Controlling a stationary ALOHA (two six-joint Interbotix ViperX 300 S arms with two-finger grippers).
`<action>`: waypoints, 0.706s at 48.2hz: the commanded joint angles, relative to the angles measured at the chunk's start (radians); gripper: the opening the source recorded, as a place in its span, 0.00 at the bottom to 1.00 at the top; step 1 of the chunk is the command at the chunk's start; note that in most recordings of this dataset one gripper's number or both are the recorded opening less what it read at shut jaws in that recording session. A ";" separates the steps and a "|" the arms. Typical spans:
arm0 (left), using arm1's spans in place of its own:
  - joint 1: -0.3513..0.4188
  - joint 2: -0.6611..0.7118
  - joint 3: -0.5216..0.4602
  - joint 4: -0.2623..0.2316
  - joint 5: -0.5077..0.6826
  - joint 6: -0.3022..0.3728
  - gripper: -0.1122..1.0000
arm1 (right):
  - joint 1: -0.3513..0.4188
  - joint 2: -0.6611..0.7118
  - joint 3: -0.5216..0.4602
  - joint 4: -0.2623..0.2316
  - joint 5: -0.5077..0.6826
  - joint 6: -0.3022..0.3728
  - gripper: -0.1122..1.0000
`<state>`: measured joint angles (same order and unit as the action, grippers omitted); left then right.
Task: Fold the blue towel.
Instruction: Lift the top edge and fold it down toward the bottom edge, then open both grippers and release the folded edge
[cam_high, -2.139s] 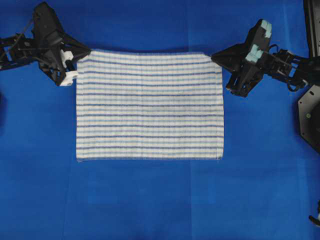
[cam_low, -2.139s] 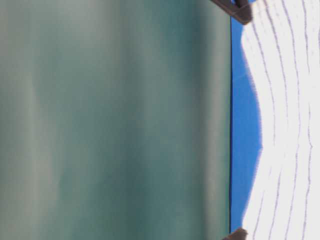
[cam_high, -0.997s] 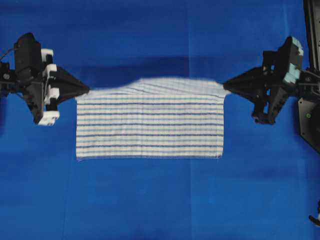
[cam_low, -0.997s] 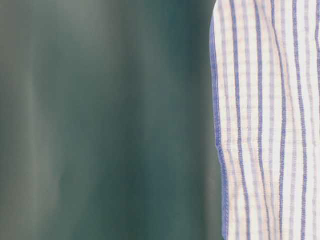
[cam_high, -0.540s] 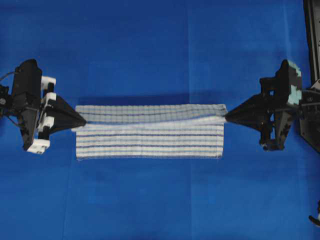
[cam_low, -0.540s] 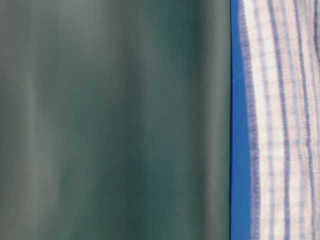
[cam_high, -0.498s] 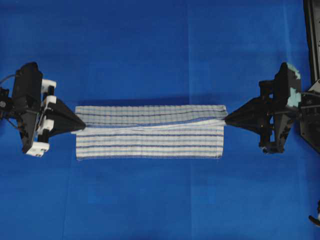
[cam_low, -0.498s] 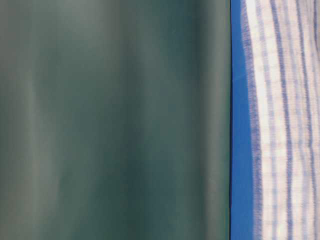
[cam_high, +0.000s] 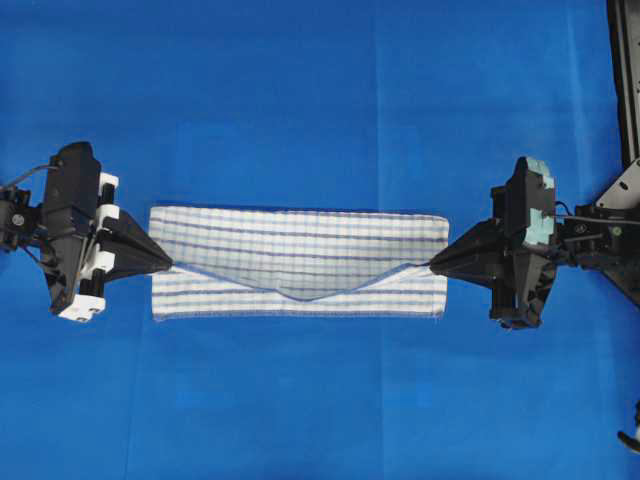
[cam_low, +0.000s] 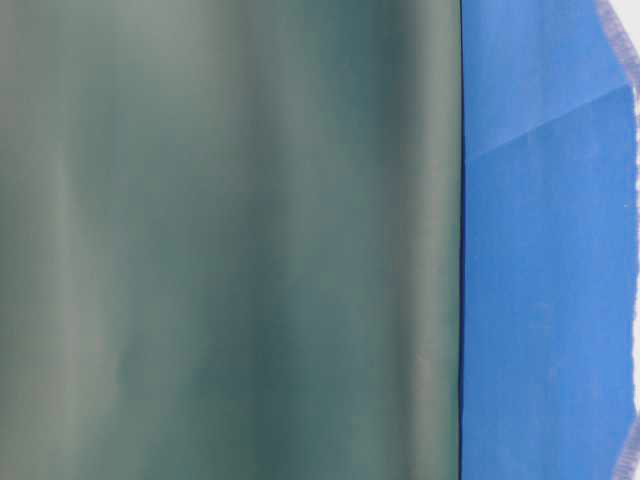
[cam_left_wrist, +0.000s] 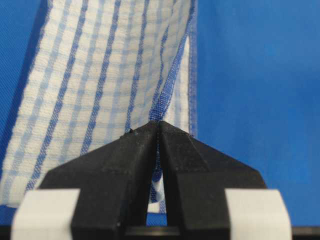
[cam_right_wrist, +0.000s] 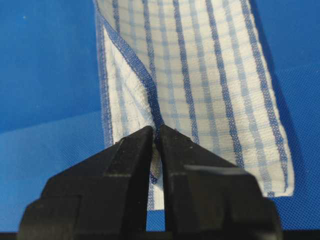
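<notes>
The blue towel (cam_high: 300, 250) is a white cloth with blue stripes, lying folded over on itself in a wide band at the middle of the table. Its upper layer sags to a point in the middle, short of the near hem. My left gripper (cam_high: 170, 264) is shut on the towel's left corner (cam_left_wrist: 165, 107). My right gripper (cam_high: 432, 266) is shut on the right corner (cam_right_wrist: 150, 100). Both hold the upper layer's corners low over the lower layer. In the table-level view only a sliver of the towel's edge (cam_low: 630, 60) shows at the far right.
The plain blue table covering (cam_high: 320, 100) spreads all round the towel. Black arm hardware (cam_high: 625, 60) stands at the right edge of the overhead view. A blurred green surface (cam_low: 230, 240) fills most of the table-level view.
Both grippers carried the towel's far corners toward the near edge and raised them slightly. The upper layer now covers most of the lower one and sags in the middle.
</notes>
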<state>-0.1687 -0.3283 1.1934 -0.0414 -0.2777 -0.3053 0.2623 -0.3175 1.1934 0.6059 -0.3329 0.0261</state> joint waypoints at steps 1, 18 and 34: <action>-0.009 0.003 -0.020 -0.003 -0.008 -0.002 0.13 | 0.006 -0.003 -0.017 0.008 -0.008 -0.002 0.09; -0.012 0.015 -0.032 -0.002 -0.002 0.000 0.62 | 0.029 -0.005 -0.018 0.026 0.015 -0.002 0.52; 0.031 -0.025 -0.031 -0.002 0.044 0.017 0.80 | -0.002 -0.040 -0.012 0.023 0.009 -0.048 0.89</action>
<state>-0.1611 -0.3405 1.1766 -0.0414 -0.2316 -0.2945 0.2838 -0.3375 1.1934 0.6305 -0.3160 -0.0123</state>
